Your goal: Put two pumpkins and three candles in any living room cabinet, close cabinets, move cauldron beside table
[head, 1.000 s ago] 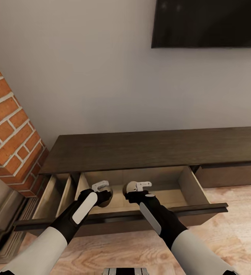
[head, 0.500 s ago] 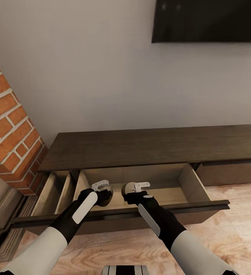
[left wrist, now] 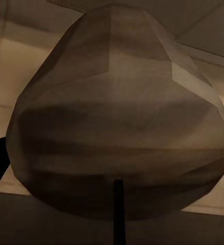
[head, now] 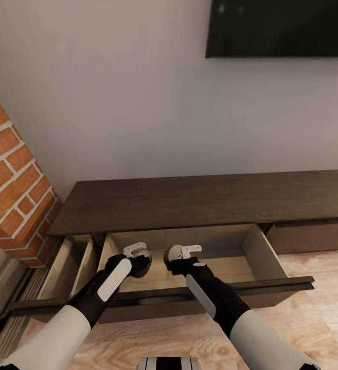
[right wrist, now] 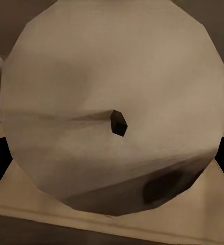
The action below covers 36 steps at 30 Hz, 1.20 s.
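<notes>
Both arms reach fwd into open dark-brown wooden cabinet (head: 199, 201) drawer; L gripper (head: 138, 255) & R gripper (head: 181, 253) each grasp a stubby olive-beige candle (left wrist: 117, 122) (right wrist: 112, 107).

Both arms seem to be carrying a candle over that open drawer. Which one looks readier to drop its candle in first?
Neither clearly: left gripper and right gripper each hold a candle over the open drawer. Perhaps the right, nearer the drawer's middle.

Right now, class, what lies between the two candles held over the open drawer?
Nothing stands there. In the head view, the gap between the left candle and the right candle is bare drawer floor.
</notes>
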Tool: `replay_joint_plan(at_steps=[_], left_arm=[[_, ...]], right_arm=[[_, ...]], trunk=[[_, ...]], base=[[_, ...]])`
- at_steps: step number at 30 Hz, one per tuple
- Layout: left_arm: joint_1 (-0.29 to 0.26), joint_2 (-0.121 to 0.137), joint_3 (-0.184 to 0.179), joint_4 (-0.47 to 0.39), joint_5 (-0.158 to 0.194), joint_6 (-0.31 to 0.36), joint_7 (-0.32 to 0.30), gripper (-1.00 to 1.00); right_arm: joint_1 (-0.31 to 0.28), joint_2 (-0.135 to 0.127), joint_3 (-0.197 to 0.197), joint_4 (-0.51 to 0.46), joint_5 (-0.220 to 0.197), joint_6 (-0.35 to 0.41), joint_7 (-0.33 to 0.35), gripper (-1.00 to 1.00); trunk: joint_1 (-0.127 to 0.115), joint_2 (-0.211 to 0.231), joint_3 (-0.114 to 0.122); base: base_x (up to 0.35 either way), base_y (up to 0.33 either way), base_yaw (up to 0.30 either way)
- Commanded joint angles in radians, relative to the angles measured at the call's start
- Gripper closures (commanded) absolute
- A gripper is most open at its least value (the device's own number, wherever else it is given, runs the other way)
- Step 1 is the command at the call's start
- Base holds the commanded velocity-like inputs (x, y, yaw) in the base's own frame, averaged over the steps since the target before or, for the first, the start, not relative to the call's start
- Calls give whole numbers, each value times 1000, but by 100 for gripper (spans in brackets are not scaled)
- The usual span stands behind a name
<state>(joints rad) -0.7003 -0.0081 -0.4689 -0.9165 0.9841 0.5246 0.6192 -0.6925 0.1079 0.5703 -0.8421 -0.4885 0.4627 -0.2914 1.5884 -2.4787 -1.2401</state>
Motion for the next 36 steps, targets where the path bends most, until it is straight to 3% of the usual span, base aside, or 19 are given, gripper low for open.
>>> replay_joint_plan(at_steps=[1,13,16,20,36], left_arm=[[-1,0,-2,-1,8,0,8,100],[-1,2,-5,-1,9,1,8,100],[-1,2,-3,-1,9,3,9,100],[-1,1,-1,-1,9,4,10,100],[-4,-1,-1,-8,7,2,10,100]], right_arm=[[-1,-1,3,-1,-11,3,-10,100],[-1,14,2,17,-22,42,-15,100],[-2,48,0,38,-24,95,-16,100],[-49,62,-1,80,-24,107,-18,100],[-106,67,-1,119,-24,105,-17,100]], trunk=[[0,0,-1],[0,0,-1],[12,-21,-10],[13,-22,-26],[21,-26,-88]], base=[[199,0,0],[36,0,0],[0,0,0],[0,0,0],[0,0,0]])
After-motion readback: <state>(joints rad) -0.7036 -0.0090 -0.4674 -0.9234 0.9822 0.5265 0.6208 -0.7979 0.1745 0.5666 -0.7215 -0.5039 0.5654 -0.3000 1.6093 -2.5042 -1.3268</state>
